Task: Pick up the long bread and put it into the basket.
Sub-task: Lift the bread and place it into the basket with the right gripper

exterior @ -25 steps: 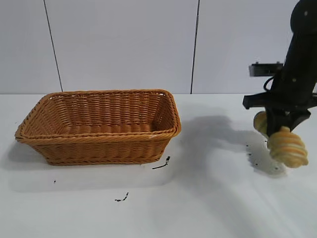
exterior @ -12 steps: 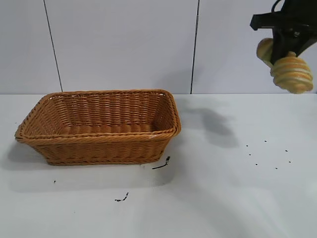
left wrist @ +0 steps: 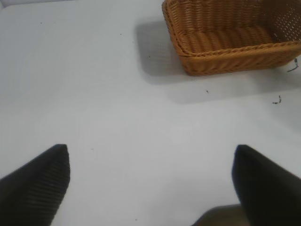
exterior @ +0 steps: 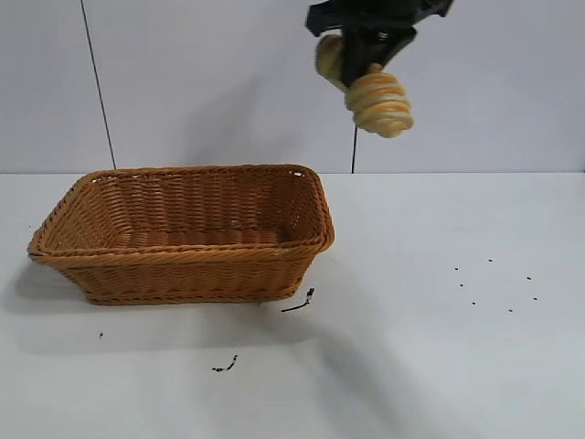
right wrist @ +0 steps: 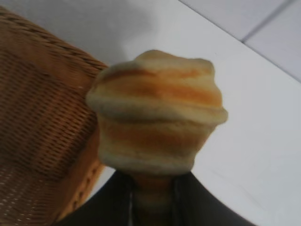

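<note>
The long bread [exterior: 377, 101], tan-yellow with orange-brown ridges, hangs high in the air with my right gripper [exterior: 363, 57] shut on its middle. It is above and just right of the basket's right end. In the right wrist view the long bread [right wrist: 157, 120] fills the centre, pinched by the right gripper [right wrist: 153, 197], with the basket [right wrist: 42, 132] below it to one side. The orange-brown wicker basket [exterior: 183, 270] stands on the white table at the left. My left gripper [left wrist: 150, 176] is open over bare table, away from the basket [left wrist: 225, 54].
Small dark specks [exterior: 494, 283] lie on the white table at the right. A short black scrap [exterior: 299, 304] lies by the basket's front right corner and another scrap [exterior: 226, 365] lies nearer the front. A grey panelled wall stands behind.
My right gripper has lifted the long bread from just above the table at the far right and carried it up and leftwards to above the basket's right end.
</note>
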Available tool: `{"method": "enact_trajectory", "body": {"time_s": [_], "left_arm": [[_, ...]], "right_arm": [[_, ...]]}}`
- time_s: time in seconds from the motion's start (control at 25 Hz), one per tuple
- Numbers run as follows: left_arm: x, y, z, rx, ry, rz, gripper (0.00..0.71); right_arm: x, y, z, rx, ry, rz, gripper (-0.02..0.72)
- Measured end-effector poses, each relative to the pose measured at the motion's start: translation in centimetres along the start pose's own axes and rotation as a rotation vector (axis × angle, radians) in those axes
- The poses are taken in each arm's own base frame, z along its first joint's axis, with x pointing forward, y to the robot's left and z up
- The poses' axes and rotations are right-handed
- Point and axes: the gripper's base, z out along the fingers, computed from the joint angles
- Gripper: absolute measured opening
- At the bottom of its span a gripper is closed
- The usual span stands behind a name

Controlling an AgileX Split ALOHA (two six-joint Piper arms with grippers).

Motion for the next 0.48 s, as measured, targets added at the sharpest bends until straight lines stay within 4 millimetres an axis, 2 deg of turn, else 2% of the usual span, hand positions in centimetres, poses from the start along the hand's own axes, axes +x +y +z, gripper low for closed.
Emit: {"method": "enact_trajectory", "body": {"time_s": [0.16, 0.48], "left_arm": [[0.0, 0.0, 0.0, 0.000, 0.000, 0.000, 0.696], [0.0, 0.0, 0.0, 0.000, 0.000, 0.000, 0.696]], "right_arm": [[-0.9, 2.4, 2.7, -0.036, -0.041, -0.227, 0.113], [1.1, 5.1, 9.4, -0.191, -0.038, -0.344, 0.113]]}}
